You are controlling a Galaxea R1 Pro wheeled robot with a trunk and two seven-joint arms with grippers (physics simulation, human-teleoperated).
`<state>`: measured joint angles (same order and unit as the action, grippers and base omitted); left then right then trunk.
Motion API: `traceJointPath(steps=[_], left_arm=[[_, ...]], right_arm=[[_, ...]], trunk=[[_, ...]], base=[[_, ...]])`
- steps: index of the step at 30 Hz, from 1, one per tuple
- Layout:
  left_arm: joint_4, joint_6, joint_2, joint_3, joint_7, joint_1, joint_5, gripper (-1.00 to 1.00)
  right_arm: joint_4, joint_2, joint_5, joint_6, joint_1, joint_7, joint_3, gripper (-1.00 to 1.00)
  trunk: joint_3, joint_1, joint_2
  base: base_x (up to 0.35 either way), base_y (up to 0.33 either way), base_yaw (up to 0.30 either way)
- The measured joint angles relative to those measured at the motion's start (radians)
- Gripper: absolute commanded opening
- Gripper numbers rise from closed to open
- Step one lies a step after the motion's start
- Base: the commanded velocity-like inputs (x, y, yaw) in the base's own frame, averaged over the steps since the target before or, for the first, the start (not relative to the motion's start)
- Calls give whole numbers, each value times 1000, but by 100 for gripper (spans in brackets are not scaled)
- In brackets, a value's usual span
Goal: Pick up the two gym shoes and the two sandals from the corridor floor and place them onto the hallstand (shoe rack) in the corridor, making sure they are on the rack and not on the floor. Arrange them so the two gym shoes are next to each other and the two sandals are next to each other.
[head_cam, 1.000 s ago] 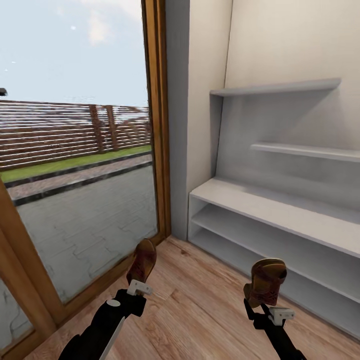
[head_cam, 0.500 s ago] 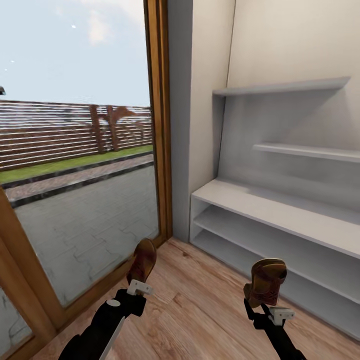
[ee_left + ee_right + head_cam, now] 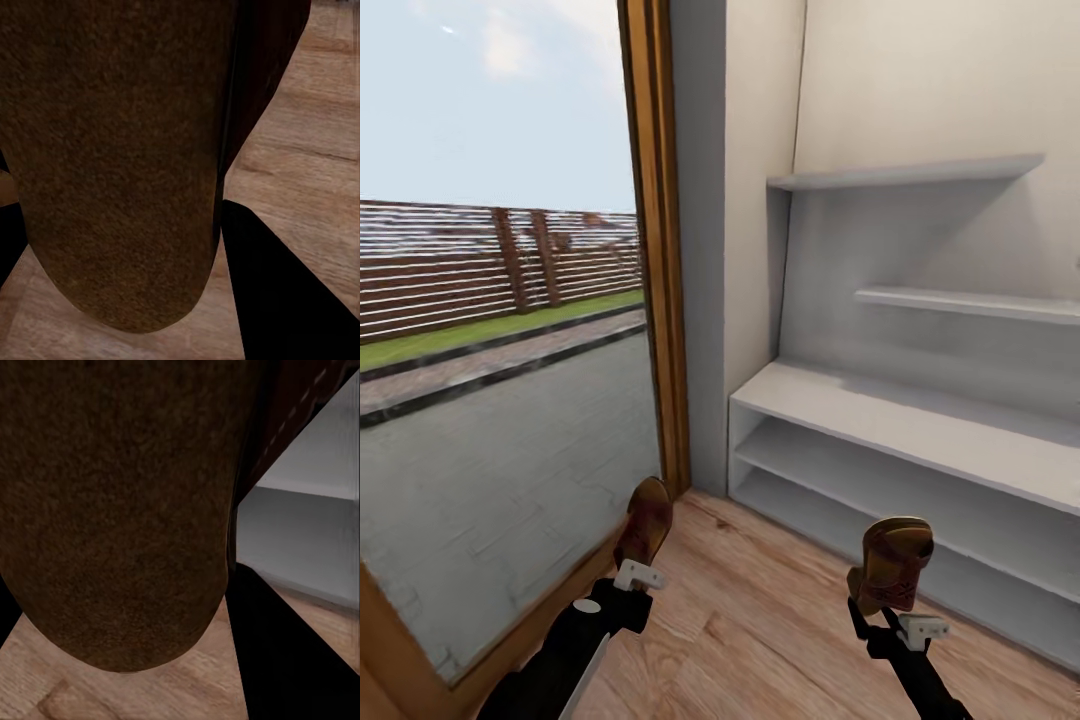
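Each gripper holds one brown sandal upright above the wood-plank corridor floor (image 3: 760, 620). My left gripper (image 3: 639, 572) is shut on the left sandal (image 3: 645, 522), close to the door frame. My right gripper (image 3: 892, 612) is shut on the right sandal (image 3: 897, 562), a short way in front of the hallstand (image 3: 920, 430). The pale grey hallstand stands against the right wall, its bench top and two shelf levels bare. In the wrist views the sandal soles (image 3: 112, 150) (image 3: 112, 510) sit very close to the cameras. The gym shoes are out of view.
A tall glass door with a wooden frame (image 3: 655, 250) runs along the left, with a paved yard and a fence outside. A grey wall corner (image 3: 705, 250) separates it from the hallstand. Two staggered wall shelves (image 3: 920, 175) hang above the bench.
The whole picture has slid left, so the camera has moved; the door frame and hallstand sit further left. Both grippers still hold their sandals the same way.
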<state>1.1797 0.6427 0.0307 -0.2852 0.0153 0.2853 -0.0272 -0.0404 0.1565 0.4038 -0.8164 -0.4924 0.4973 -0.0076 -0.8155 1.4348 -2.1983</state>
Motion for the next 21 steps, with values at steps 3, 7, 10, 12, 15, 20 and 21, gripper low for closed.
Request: traceJointPath(steps=[3,7,10,12,15,20,21], left_arm=[[0,0,0,0,0,0,0,-100],[0,0,0,0,0,0,0,-100],[0,0,0,0,0,0,0,-100],[0,0,0,0,0,0,0,-100],[0,0,0,0,0,0,0,-100],[0,0,0,0,0,0,0,-100],[0,0,0,0,0,0,0,-100]], right_arm=[[0,0,0,0,0,0,-1,-100],[0,0,1,0,0,0,-1,-100],[0,0,1,0,0,0,-1,-100],[0,0,0,0,0,0,-1,-100],[0,0,0,0,0,0,-1,-100],[1,0,0,0,0,0,-1,-100],[1,0,0,0,0,0,-1,-100]], trunk=[[0,0,0],[0,0,0],[0,0,0],[0,0,0],[0,0,0],[0,0,0],[0,0,0]], base=[[190,38,-282],[63,8,-282],[13,2,-282],[3,0,-282],[1,0,-282],[0,0,-282],[0,0,-282]])
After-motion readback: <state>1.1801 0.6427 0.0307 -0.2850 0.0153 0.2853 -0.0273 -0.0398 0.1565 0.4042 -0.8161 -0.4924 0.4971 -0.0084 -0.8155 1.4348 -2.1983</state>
